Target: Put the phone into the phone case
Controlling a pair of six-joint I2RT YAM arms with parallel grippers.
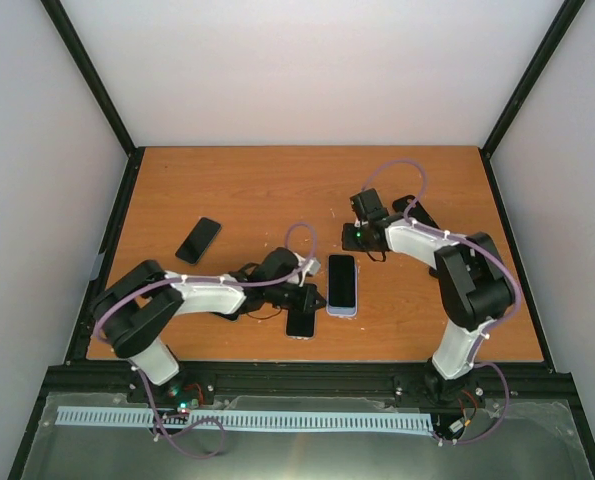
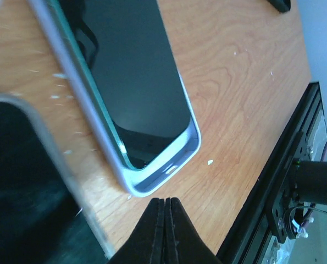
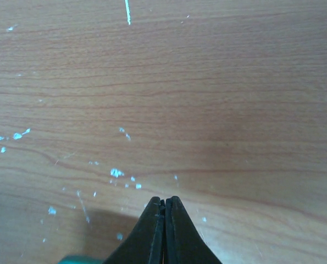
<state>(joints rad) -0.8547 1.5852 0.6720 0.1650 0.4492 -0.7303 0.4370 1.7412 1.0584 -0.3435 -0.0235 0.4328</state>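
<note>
Near the middle of the table (image 1: 237,190), just right of the left arm's wrist, the phone (image 1: 342,281) lies flat with its dark screen up, on top of the pale lilac case (image 1: 341,312), not yet seated in it. From the left wrist, the case's rounded end sticks out past the phone's end, and a thin green edge shows between screen and rim along one long side (the far end is out of that view). The left gripper (image 2: 164,202) has its fingers pressed together with nothing between them. It hangs just off the case's near end, apart from it, above bare wood.

A second phone (image 1: 300,323), dark and bare, lies just beside the case's near left corner. In the left wrist view a blurred dark slab with a grey rim fills the lower left. A third phone (image 1: 198,240) lies well apart, toward the table's left side.

The right gripper (image 3: 164,202) is likewise clamped on nothing, its tips over bare wood flecked with white specks, farther back on the table than the phone. A dark flat object (image 1: 417,212) lies near the right arm's wrist.
</note>
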